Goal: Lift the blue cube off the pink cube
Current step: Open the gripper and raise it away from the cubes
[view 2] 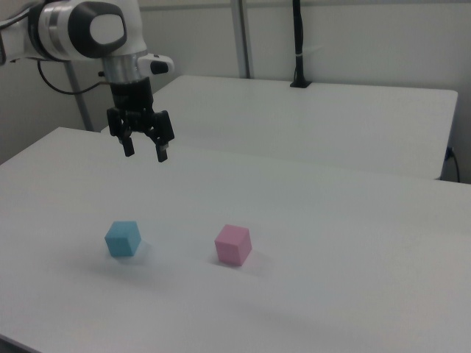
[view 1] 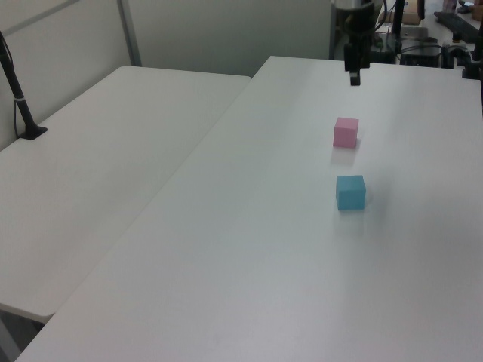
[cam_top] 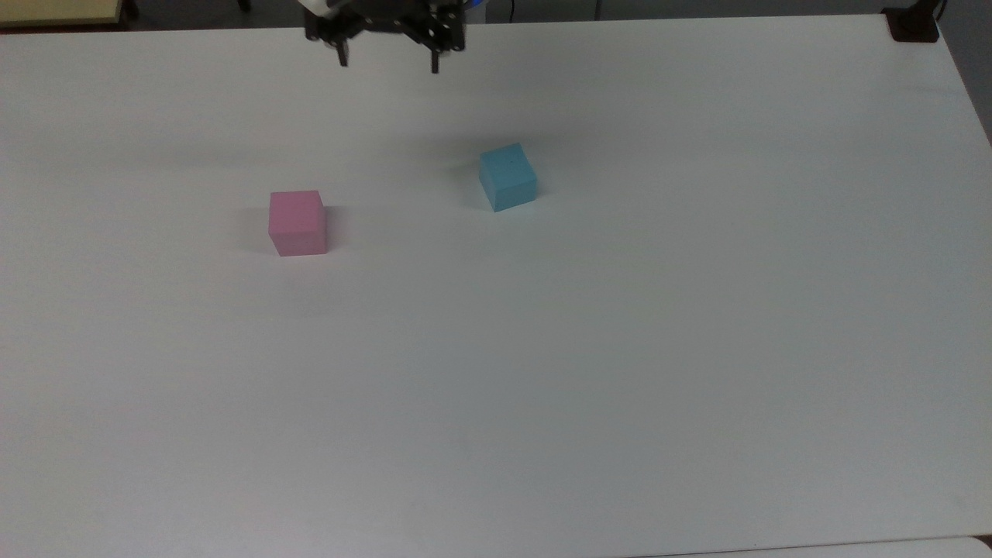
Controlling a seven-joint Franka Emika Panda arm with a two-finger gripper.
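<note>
The blue cube rests on the white table, apart from the pink cube, which sits to the top view's left of it. Both show again in the left view, blue cube and pink cube, and in the right view, blue cube and pink cube. My gripper hangs open and empty high above the table's far edge. In the right view the gripper is well above the blue cube, fingers spread.
A second white table stands alongside, with a black clamp post on it. A dark object sits at the table's far right corner in the top view.
</note>
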